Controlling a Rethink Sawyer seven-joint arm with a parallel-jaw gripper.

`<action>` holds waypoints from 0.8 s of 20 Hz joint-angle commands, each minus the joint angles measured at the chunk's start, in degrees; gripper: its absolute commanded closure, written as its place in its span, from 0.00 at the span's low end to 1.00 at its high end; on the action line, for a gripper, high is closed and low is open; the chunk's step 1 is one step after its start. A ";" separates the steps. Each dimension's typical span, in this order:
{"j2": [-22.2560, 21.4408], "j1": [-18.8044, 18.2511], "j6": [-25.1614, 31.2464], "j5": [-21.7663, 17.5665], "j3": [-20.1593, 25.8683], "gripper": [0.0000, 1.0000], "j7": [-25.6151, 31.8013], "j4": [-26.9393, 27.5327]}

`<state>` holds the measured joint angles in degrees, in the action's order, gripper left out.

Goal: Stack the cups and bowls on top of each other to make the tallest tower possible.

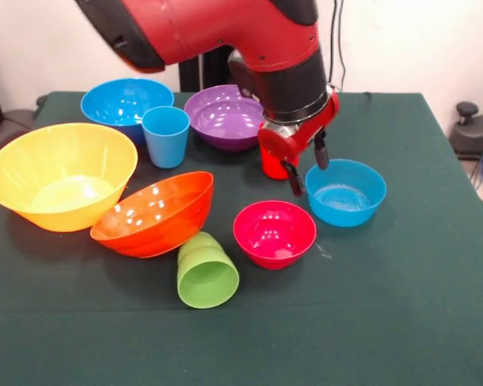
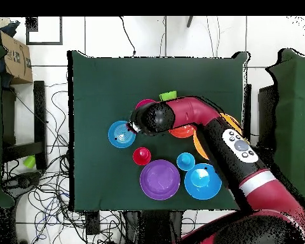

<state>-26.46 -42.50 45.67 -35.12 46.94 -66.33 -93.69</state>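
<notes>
Hand (image 1: 307,166) hangs from the red arm between the red cup (image 1: 271,165) and the small blue bowl (image 1: 345,192), its 2 dark fingers spread and nothing between them — empty and parted, likely lining up a pick on one of those 2.

No tower stands yet; the red-orange bowl leans on the green cup, the others sit on the green surface (image 1: 402,305).

- Yellow-orange bowl (image 1: 60,174): upright at the front view's left, widest piece, so the natural base.
- Red-orange bowl (image 1: 156,212): tipped on its side, rim leaning toward the yellow one — needs righting before it can nest.
- Green cup (image 1: 206,272): lying on its side, mouth toward the camera.
- Magenta bowl (image 1: 274,233): upright, just beside the green cup.
- Light blue cup (image 1: 166,135): upright, in front of the large blue bowl (image 1: 125,103).
- Purple bowl (image 1: 225,117): upright, partly behind the arm.

Overhead, the arm covers the middle pieces.
</notes>
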 commanded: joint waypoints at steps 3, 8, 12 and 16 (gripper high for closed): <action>-14.92 13.03 -3.57 3.67 -12.10 0.00 -29.00 -10.61; -18.62 22.90 -3.92 0.43 -21.61 0.00 -40.92 -12.68; -16.58 21.60 -5.80 -2.77 -23.60 0.00 -38.02 -11.55; -14.10 19.84 -8.20 -5.00 -23.44 0.00 -36.48 -10.47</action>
<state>-42.69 -20.15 43.87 -33.18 31.34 -98.60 -102.14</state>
